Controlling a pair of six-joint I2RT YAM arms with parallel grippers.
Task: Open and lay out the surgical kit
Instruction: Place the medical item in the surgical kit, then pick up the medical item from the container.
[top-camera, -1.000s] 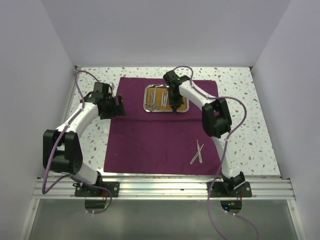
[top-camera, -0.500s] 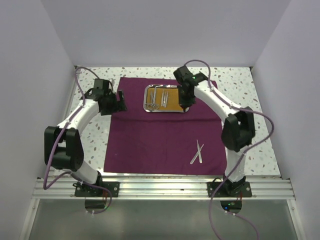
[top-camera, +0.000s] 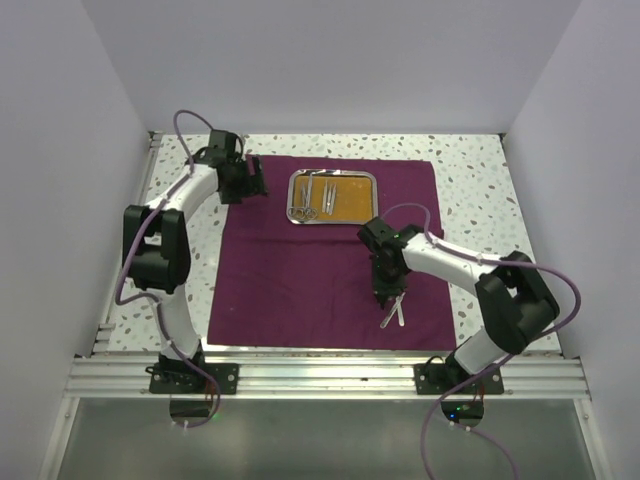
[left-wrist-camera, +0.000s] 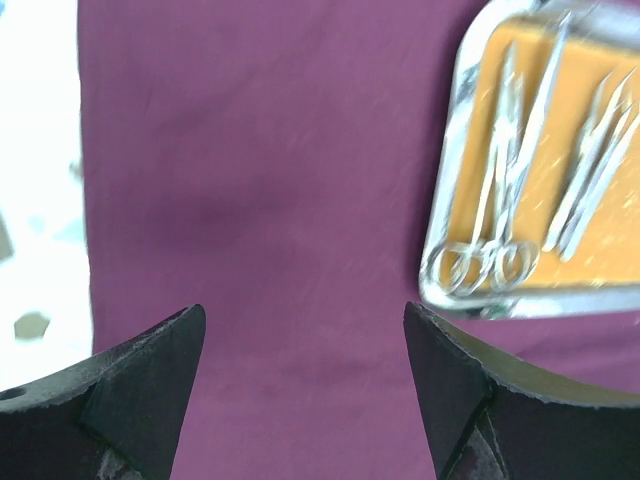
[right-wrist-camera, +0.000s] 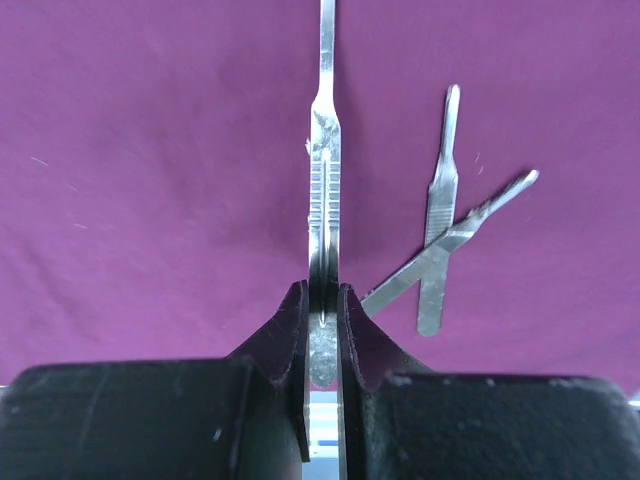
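- The right arm has swung off the steel tray (top-camera: 356, 200) and now reaches low over the cloth on the tray's near side. The left arm has reached farther out and is level with the tray's left end.
- Plain white walls (top-camera: 330, 60) close in the speckled table (top-camera: 480, 190) on three sides.
- The dark purple cloth wrap (top-camera: 300, 270) lies spread flat on the table, and the tray sits on its far part, long side across.
- The left gripper (top-camera: 255, 182) (left-wrist-camera: 305, 330) hangs just left of the tray with its jaws spread wide and nothing between them.
- The right gripper (top-camera: 384, 297) (right-wrist-camera: 322, 300) is well to the near side of the tray. Its jaws are pinched nearly closed on a flat steel handle (right-wrist-camera: 323, 190).
- The handle lies level between the fingertips, its long axis across the gripper.
- Ring-handled scissors (left-wrist-camera: 490, 200) and tweezers (left-wrist-camera: 590, 170) lie crosswise on the tray's orange liner. The scissors' rings are at the near rim.
- Two loose handles (top-camera: 393, 312) (right-wrist-camera: 440, 215) lie crossed on the cloth just beside the right gripper. Their long axes run roughly toward the tray and away from it.
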